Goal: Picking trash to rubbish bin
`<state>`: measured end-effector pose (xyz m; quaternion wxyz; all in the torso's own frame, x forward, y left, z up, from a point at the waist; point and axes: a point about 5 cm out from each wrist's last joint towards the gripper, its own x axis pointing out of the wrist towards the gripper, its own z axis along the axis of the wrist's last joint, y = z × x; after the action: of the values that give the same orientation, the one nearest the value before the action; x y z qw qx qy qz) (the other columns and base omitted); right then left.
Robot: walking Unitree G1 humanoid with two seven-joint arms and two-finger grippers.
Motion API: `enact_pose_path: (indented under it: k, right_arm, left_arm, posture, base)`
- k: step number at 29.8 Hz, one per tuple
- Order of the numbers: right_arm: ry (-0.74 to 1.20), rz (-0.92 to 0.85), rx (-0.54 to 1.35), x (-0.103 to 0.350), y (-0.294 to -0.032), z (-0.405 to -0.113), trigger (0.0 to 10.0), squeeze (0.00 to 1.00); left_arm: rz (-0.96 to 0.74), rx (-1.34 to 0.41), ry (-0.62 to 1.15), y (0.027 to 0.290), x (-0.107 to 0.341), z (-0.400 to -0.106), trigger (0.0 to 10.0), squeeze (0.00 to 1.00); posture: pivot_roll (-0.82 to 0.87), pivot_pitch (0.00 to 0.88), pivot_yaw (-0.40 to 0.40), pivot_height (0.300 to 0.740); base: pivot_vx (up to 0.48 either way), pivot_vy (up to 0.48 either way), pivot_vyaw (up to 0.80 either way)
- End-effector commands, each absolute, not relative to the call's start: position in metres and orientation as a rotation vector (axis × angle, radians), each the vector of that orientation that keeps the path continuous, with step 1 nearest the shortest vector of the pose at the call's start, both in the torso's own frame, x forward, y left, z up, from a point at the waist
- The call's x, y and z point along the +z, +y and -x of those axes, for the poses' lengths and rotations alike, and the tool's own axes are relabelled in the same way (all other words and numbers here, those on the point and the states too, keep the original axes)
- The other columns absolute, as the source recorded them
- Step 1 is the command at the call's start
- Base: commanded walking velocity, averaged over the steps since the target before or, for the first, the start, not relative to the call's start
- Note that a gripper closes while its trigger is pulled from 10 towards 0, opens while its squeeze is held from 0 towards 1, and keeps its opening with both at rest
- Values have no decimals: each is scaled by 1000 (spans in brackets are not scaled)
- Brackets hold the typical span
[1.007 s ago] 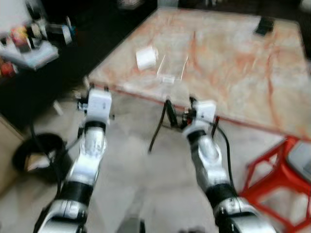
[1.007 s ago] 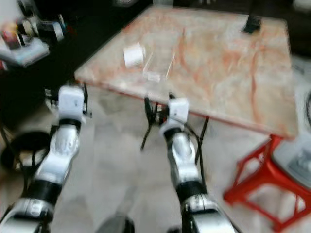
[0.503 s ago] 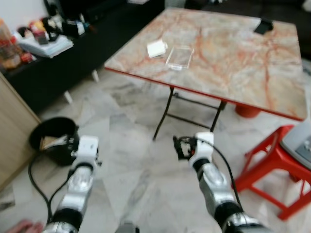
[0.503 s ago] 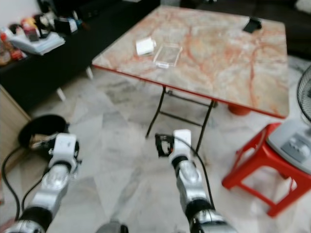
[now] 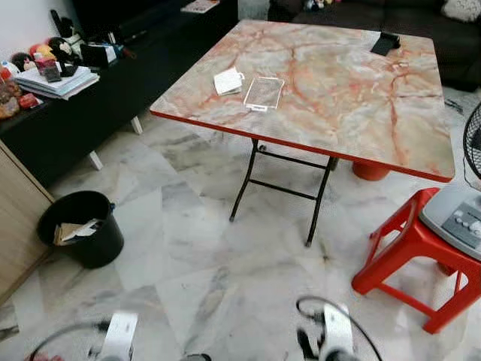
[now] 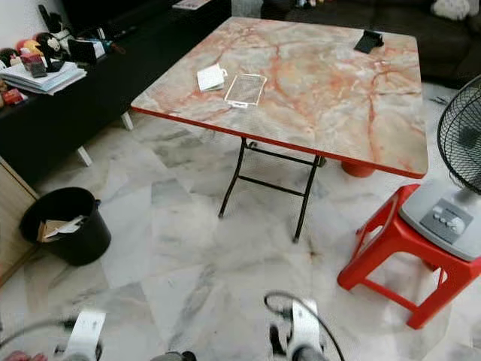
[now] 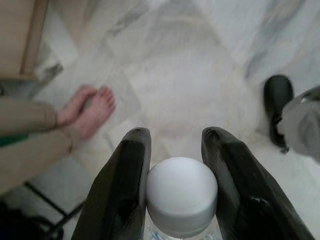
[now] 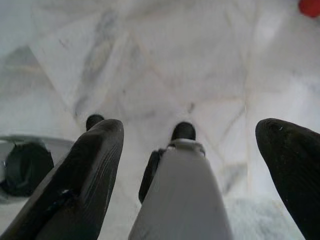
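Gripping a mostly cut-off bottle [image 7: 181,197]: left hand [image 7: 176,185].

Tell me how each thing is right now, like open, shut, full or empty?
Left gripper: shut on a bottle.
Bottle: capped, held between the fingers.
Right gripper: open, holding nothing.
Bin: upright, no lid, some trash inside.
Table: standing, legs unfolded.
Stool: upright.

No text, label or number is legible on anything here.
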<state>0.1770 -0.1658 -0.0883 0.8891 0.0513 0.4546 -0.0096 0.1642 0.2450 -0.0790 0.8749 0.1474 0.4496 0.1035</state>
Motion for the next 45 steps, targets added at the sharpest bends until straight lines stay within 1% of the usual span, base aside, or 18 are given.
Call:
enact_pose_path:
  k: [1, 6, 7, 9, 11, 13, 16, 22, 25, 27, 33, 39, 45]
  right_arm:
    - [937, -89, -11, -88, -163, -177, 10000, 0]
    - [951, -61, -15, -90, -163, -175, 10000, 0]
    - [953, -61, 21, -89, -159, -177, 10000, 0]
    - [952, -61, 32, -88, -157, -178, 10000, 0]
    - [942, -8, 88, -86, -152, -183, 10000, 0]
    - [924, -38, 62, -83, -151, -190, 10000, 0]
    - [914, -35, 71, -81, -148, -195, 10000, 0]
    - [914, -28, 84, -81, -146, -195, 10000, 0]
    - [925, -32, 77, -82, -147, -191, 10000, 0]
    - [931, -21, 85, -83, -148, -190, 10000, 0]
    - [939, -66, 74, -84, -149, -188, 10000, 0]
    - [938, -61, 81, -83, -150, -189, 10000, 0]
    - [919, -84, 65, -81, -149, -194, 10000, 0]
  left_arm:
    - [-316, 251, 957, 254, -80, -156, 10000, 0]
    - [-324, 250, 962, 254, -81, -154, 10000, 0]
    - [-331, 254, 949, 256, -78, -158, 10000, 0]
    - [-332, 255, 946, 256, -78, -159, 10000, 0]
    - [-322, 263, 925, 256, -75, -166, 10000, 0]
    - [-321, 261, 906, 256, -72, -173, 10000, 0]
    - [-320, 248, 899, 254, -71, -176, 10000, 0]
    - [-287, 251, 889, 251, -71, -177, 10000, 0]
    - [-277, 252, 903, 249, -74, -172, 10000, 0]
    - [-285, 249, 919, 249, -76, -169, 10000, 0]
    - [-291, 252, 949, 249, -79, -163, 10000, 0]
    - [-296, 258, 943, 248, -78, -165, 10000, 0]
    - [-305, 247, 939, 248, -77, -169, 10000, 0]
  posture:
    - [100, 81, 33, 728]
    - [100, 67, 33, 728]
    - [100, 63, 35, 728]
    - [100, 63, 35, 728]
    - [103, 53, 35, 728]
    - [100, 43, 35, 728]
    - [101, 39, 34, 728]
    - [106, 27, 28, 728]
    - [108, 24, 24, 728]
    - [109, 25, 23, 728]
    - [108, 21, 18, 728]
    - [107, 19, 14, 728]
    - [100, 51, 19, 728]
  base:
    - [0, 0, 794]
    - [0, 0, 798]
    - [0, 0, 800]
    - [0, 0, 800]
    - [0, 0, 800]
    - [0, 0, 800]
    - [0, 0, 800]
    - [0, 0, 800]
    - [0, 0, 800]
    - [0, 0, 0]
    - [0, 0, 0]
    - [351, 0, 0]
    - [371, 0, 0]
